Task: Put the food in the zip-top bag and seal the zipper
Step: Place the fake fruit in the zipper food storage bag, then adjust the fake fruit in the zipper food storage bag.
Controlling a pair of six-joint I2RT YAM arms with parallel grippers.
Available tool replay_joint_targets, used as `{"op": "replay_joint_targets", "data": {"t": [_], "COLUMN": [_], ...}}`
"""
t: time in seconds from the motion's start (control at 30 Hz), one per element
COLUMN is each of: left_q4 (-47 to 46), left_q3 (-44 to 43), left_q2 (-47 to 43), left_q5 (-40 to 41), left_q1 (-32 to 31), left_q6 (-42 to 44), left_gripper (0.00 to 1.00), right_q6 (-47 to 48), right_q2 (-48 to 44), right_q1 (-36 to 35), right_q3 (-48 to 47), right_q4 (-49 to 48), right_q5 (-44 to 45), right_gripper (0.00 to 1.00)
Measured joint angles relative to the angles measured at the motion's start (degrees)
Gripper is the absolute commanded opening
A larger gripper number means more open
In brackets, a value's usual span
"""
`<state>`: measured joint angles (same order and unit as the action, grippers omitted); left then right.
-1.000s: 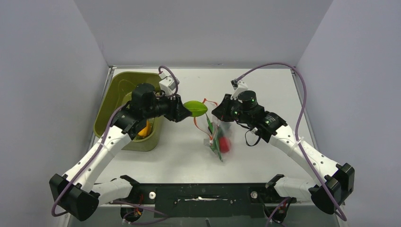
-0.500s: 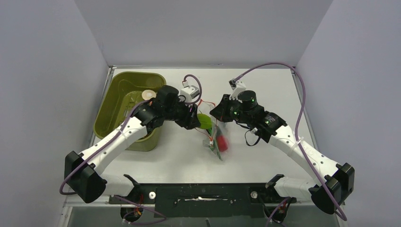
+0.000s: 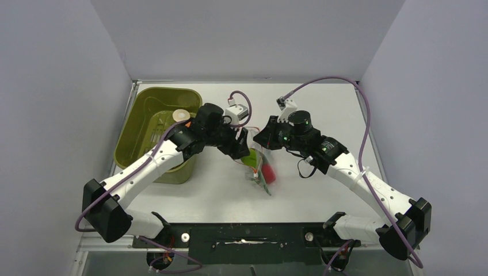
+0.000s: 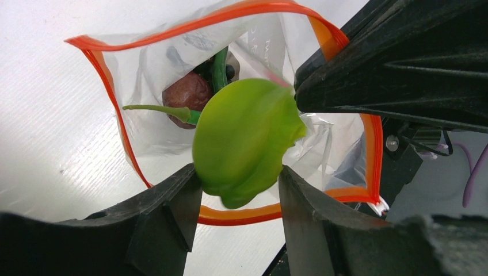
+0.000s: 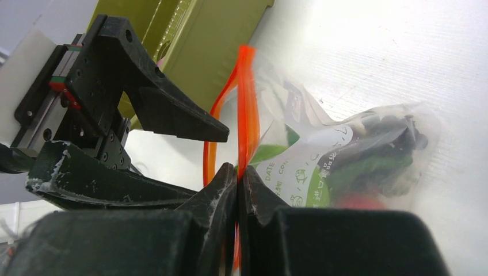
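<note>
**Lime-green piece reaches the bag mouth**

From the top, the left gripper [image 3: 247, 153] has moved a little farther from the olive-green tub [image 3: 133, 133] than it was a second ago. It now hangs right over the zip-top bag [image 3: 266, 177], closer in than half a second back. The lime-green piece [image 3: 252, 159] shows only as a green sliver beneath it. The right gripper [image 3: 266, 140] has barely shifted and sits at the bag's far edge. A red piece [image 3: 269, 172] shows through the plastic. The bag lies on the white table [image 3: 328, 109], a little right of the tub.

The left wrist view shows what the top view hides. Both fingers [image 4: 167, 201] are opening around the lime-green piece, which sits in the open mouth, ringed by the orange-red zipper [image 4: 172, 27]. Deeper in lies a brown round piece [image 4: 185, 92], with a thin green stalk [image 4: 151, 107] across it. The right gripper's black bulk fills the upper right, against the zipper's rim.

Only the right wrist view shows that gripper's hold. Its fingers are pressed together on the zipper strip, pinching it upright. The left gripper's black finger looms at left with the tub behind it. The bag's contents blur into dark, green and red shapes.
</note>
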<state>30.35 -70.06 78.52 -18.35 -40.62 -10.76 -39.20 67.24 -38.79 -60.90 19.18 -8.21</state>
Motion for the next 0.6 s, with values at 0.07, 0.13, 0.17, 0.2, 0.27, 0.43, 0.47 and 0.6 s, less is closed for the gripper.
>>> {"op": "replay_joint_targets", "data": {"t": [0.07,0.13,0.17,0.2,0.27,0.43,0.47,0.6], "left_q4": [-0.11,-0.11,-0.15,-0.22,-0.57,-2.36,-3.17,-9.68], "left_q3": [-0.07,-0.07,-0.07,-0.07,-0.04,0.09,0.17,3.21], "left_q2": [-0.02,-0.13,-0.31,-0.63,-1.75,-6.69,-7.76,-12.17], "left_q5": [0.20,0.63,1.01,1.46,2.62,6.56,7.06,7.06], "left_q1": [-0.22,-0.22,-0.26,-0.28,-0.28,-0.26,-0.28,-0.31], "left_q6": [-0.07,-0.13,-0.13,-0.13,-0.26,-1.77,-2.29,-5.73], "left_gripper": [0.65,0.66,0.67,0.67,0.67,0.62,0.60,0.57], "right_q6": [0.00,-0.04,-0.11,-0.20,-0.39,-3.23,-4.13,-8.59], "right_q2": [0.00,0.00,0.00,0.00,0.00,0.00,0.00,0.00], "right_q1": [-0.07,-0.24,-0.31,-0.31,-0.31,-0.31,-0.31,-0.31], "right_q3": [0.00,0.00,0.00,0.00,0.00,0.00,0.00,0.02], "right_q4": [0.00,0.02,0.04,0.04,0.07,0.20,0.22,-0.22], "right_q5": [0.02,0.17,0.22,0.24,0.33,2.01,2.56,4.68], "right_gripper": [0.00,0.00,0.00,0.00,0.00,0.00,0.00,0.00]}}
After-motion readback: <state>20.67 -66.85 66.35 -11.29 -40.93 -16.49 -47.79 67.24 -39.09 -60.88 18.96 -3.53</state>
